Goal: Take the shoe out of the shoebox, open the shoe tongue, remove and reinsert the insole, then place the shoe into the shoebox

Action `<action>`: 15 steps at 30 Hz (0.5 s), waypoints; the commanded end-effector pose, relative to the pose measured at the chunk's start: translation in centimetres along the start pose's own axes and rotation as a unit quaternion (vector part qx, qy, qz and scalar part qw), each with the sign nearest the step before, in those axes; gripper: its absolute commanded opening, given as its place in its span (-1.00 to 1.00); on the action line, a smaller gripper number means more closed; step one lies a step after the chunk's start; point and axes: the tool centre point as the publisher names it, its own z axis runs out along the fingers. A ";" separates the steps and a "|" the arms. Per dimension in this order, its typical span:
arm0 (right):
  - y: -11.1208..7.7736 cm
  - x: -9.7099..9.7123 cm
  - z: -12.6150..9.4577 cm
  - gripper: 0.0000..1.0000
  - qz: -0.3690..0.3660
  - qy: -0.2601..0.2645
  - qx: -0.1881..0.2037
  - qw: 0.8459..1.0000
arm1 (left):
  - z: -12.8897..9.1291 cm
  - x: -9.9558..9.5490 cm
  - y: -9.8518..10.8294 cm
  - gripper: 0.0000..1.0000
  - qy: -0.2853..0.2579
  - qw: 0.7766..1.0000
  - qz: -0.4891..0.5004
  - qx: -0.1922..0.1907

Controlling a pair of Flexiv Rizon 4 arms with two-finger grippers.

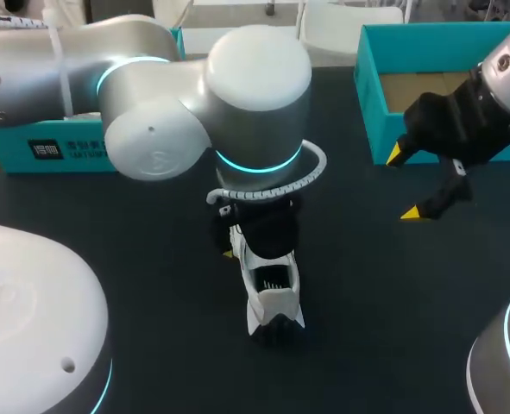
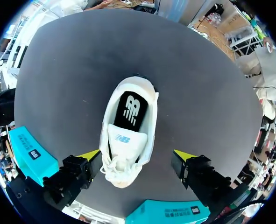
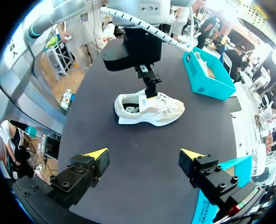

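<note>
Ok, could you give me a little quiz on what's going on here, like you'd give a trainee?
1. True or false: the right arm's jaws stand open near the shoebox.
2. Where is the shoe? A: in the shoebox. B: resting on the table. C: lifted clear of the table.
3. Fill in: the insole showing inside the shoe is ____ in colour.

Key: 1 true; 2 B; 3 black.

Head view overhead; wrist views sharing shoe [image 2: 126, 140]
</note>
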 end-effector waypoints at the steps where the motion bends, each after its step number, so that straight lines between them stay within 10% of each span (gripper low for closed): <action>1: 0.1 -0.2 0.2 1.00 0.000 0.002 0.001 1.000 | 0.1 0.2 0.1 1.00 -0.002 1.000 0.001 0.001; 7: 0.1 -0.2 0.2 1.00 0.000 0.002 0.001 1.000 | 0.4 -2.2 1.0 1.00 -0.036 0.967 -0.253 0.000; 13: 0.1 -0.2 0.2 1.00 0.000 0.002 0.001 1.000 | 0.3 -0.5 3.1 1.00 -0.003 0.766 -0.642 0.027; 15: 0.1 -0.2 0.2 1.00 0.000 0.002 0.001 1.000 | 0.2 0.1 3.1 1.00 0.006 0.744 -0.666 0.053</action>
